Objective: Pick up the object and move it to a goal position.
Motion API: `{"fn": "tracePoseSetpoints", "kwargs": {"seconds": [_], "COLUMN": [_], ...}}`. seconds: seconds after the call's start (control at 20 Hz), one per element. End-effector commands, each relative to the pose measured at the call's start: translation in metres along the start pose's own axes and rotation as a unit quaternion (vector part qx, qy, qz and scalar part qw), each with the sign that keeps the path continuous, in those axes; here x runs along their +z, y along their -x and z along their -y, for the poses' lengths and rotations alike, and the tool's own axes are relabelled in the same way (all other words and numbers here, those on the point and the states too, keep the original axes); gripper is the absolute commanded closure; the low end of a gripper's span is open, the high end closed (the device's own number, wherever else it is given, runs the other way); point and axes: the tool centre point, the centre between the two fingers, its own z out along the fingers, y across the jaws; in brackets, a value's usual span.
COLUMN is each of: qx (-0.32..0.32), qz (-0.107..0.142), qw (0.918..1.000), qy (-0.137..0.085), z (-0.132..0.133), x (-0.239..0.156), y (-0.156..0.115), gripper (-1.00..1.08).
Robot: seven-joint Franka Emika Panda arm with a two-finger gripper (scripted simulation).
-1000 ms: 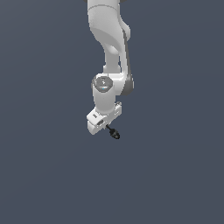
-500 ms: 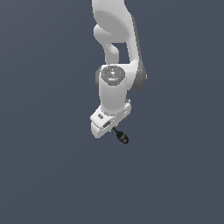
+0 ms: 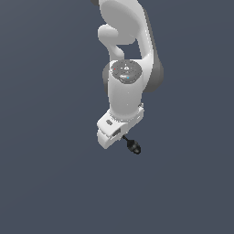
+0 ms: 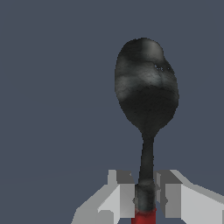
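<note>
The object is a small black spoon with an oval bowl on a thin dark handle. In the exterior view it sticks out from under my white gripper (image 3: 122,136). In the wrist view the bowl (image 4: 146,89) fills the middle, and its handle runs down between my two grey fingers (image 4: 123,197) to a reddish end. My gripper (image 4: 145,199) is shut on the handle, and the fingers press it from both sides. The object hangs in the air with the arm, clear of any surface.
Only a plain dark grey-blue background shows around the arm (image 3: 128,87) in both views. No other objects, edges or goal marker are visible.
The arm has moved toward the exterior view's right and looks larger, with the object still held in the gripper. The wrist now shows more from above.
</note>
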Motion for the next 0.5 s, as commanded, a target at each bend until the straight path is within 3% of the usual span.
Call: {"fn": "tracePoseSetpoints", "kwargs": {"seconds": [0.0, 0.45], "qx": [0.000, 0.000], "qz": [0.000, 0.000], "qw": [1.0000, 1.0000], "qy": [0.000, 0.000], "z": [-0.0016, -0.0031], "x": [-0.0052, -0.0076], "y": [-0.0048, -0.0078], "gripper": [1.08, 1.08]}}
